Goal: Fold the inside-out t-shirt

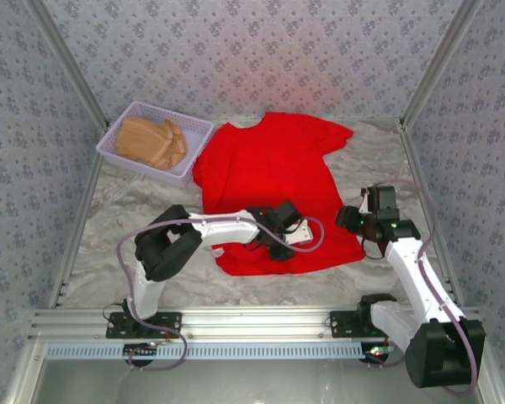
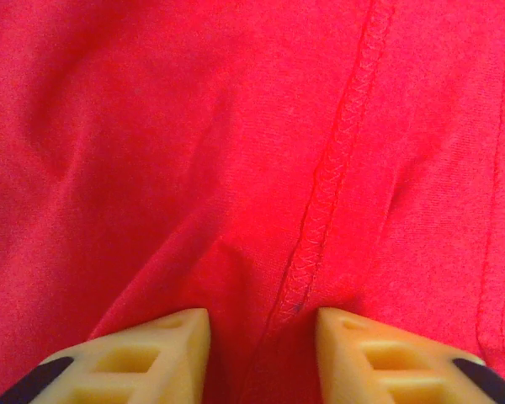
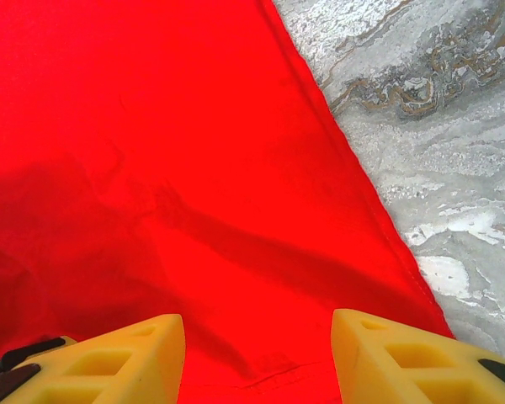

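On table, t-shirt under left fingers, perhaps right fingers.

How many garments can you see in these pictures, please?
2: the red t-shirt spread in the middle, and a tan folded garment in the lavender basket, far left. More may hide beneath it.

- Top camera: I'm getting bright, even overhead light, and the arm shadows on the worktop are soft and faint.
- There's a pink glow off the t-shirt tinting the back wall.
- Left wrist: the red is heavily saturated, the seam stitching is crisp, and the left fingers look slightly soft at the frame bottom.
- Right wrist: a dark diagonal shadow band crosses the cloth, and the marbled worktop is sharp.
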`<action>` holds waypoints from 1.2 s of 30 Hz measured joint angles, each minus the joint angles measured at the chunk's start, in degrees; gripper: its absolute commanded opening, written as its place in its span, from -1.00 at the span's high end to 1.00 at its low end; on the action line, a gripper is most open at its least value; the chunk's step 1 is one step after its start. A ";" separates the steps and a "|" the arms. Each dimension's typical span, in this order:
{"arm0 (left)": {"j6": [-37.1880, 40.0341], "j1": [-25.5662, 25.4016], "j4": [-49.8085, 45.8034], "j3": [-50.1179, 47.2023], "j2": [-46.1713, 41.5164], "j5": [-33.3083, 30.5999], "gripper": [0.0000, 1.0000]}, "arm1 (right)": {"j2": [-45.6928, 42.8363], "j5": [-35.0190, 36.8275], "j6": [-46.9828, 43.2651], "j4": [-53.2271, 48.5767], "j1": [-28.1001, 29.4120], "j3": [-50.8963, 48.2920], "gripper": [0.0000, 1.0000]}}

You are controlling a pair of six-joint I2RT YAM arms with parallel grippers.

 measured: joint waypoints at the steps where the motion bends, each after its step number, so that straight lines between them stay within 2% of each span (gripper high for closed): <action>1: 0.13 0.09 -0.02 0.09 0.04 0.04 0.56 | -0.02 0.00 0.00 0.00 0.00 0.00 -0.03; 3: -0.24 0.37 -0.09 0.09 0.04 0.31 0.64 | -0.02 0.00 0.00 0.00 0.00 -0.02 -0.03; 17: -2.27 3.08 -2.89 2.19 1.14 7.89 0.72 | -0.02 -0.42 0.00 0.00 0.00 -0.59 -0.03; 24: -3.10 3.50 -3.43 4.13 1.75 9.57 0.78 | -0.02 -0.42 0.00 0.00 -0.02 -0.63 -0.03; 30: -3.74 4.00 -3.48 4.42 2.23 10.49 1.00 | -0.02 -0.42 0.00 0.00 0.00 -0.63 -0.03; 36: -8.13 5.49 -2.16 3.67 0.74 10.69 1.00 | -2.62 -2.82 -1.86 0.07 0.92 -0.94 0.00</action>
